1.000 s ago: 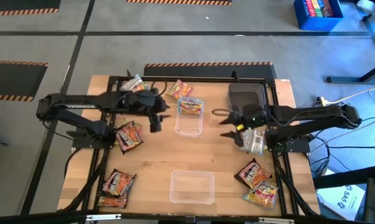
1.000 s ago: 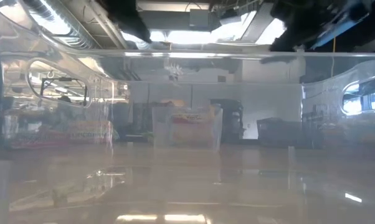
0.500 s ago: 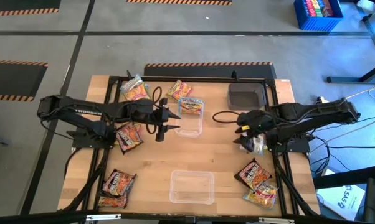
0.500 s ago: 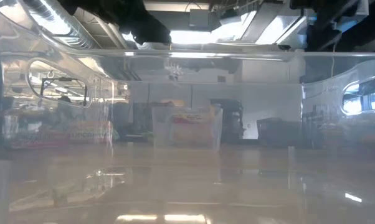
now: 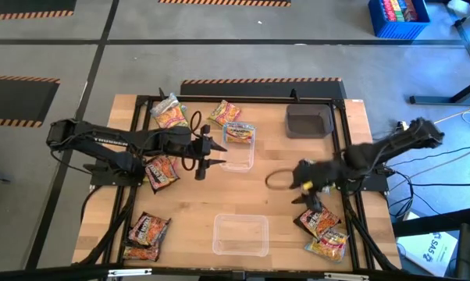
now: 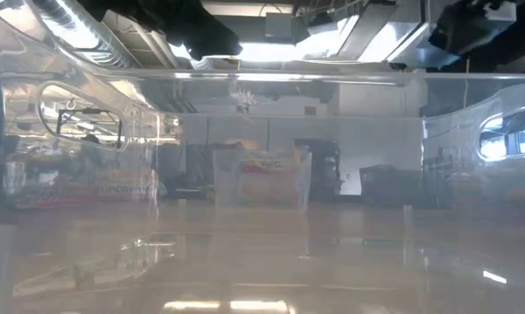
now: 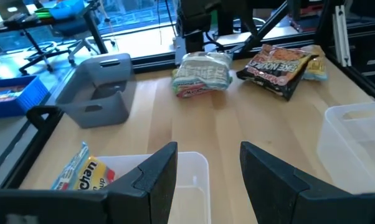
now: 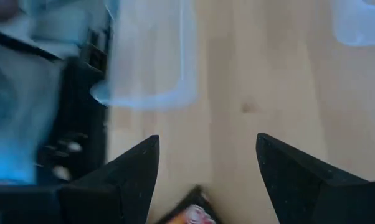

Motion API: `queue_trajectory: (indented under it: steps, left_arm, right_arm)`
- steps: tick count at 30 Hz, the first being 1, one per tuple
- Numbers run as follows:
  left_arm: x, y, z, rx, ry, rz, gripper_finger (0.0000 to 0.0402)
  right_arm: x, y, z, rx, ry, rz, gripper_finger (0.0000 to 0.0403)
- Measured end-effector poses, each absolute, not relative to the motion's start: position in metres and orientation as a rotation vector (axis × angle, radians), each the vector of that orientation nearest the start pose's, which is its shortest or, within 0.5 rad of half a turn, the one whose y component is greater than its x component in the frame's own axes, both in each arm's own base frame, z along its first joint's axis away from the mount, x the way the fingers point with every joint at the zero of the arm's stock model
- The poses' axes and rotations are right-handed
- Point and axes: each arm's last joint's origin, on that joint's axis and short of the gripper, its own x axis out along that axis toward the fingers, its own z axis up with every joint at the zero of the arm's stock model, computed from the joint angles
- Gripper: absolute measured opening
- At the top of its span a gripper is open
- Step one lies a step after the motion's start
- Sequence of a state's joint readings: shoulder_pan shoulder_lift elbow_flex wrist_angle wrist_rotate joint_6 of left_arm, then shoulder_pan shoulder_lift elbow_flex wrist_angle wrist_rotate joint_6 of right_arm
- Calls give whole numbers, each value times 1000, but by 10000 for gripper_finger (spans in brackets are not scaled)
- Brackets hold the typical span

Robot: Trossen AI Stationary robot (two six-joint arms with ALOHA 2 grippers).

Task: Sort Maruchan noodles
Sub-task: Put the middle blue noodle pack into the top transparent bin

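Note:
Maruchan noodle packets lie scattered on the table: two at the far left (image 5: 170, 113) (image 5: 223, 113), a maroon one (image 5: 161, 170) under my left arm, two at the near left (image 5: 147, 229), and maroon (image 5: 319, 218) and yellow (image 5: 329, 243) ones at the near right. Another (image 5: 239, 133) lies inside the far clear tub (image 5: 236, 152). My left gripper (image 5: 211, 154) (image 7: 206, 180) stands open above that tub's left rim. My right gripper (image 5: 291, 181) (image 8: 206, 174) stands open, slanting down, just far-left of the near-right packets; the tip of a maroon packet (image 8: 190, 214) shows below it.
A second clear tub (image 5: 240, 234) stands at the near middle. A dark grey tray (image 5: 309, 121) sits at the far right. A pale packet (image 7: 203, 74) lies by the right arm's base. A black frame runs along the table's edges. Bare wood lies between the tubs.
My right gripper has swung from beside the grey tray toward the table's near edge and tipped further down, staying open. My left gripper has sunk a little toward the far tub and tipped up toward level, then kept still, open throughout.

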State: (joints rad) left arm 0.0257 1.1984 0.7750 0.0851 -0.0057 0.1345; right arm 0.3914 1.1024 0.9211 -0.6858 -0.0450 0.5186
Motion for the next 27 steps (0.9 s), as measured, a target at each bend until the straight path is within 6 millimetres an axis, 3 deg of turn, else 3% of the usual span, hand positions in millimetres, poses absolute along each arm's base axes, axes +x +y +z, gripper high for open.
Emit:
queue_trajectory:
  steps: [5,13,19,27]
  left_arm:
    - [263,7,272,133,339,27,169]
    - [263,7,272,133,339,27,169]
    - [263,7,271,133,343,27,169]
    - [263,7,271,133,343,27,169]
  right_arm:
    - [196,106,251,118,1105,55,248]
    - [194,117,213,-135,1316,-152,248]
    - [200,122,194,-200,1386,-208,248]
    - [197,118,174,-232,1505,-435,248]
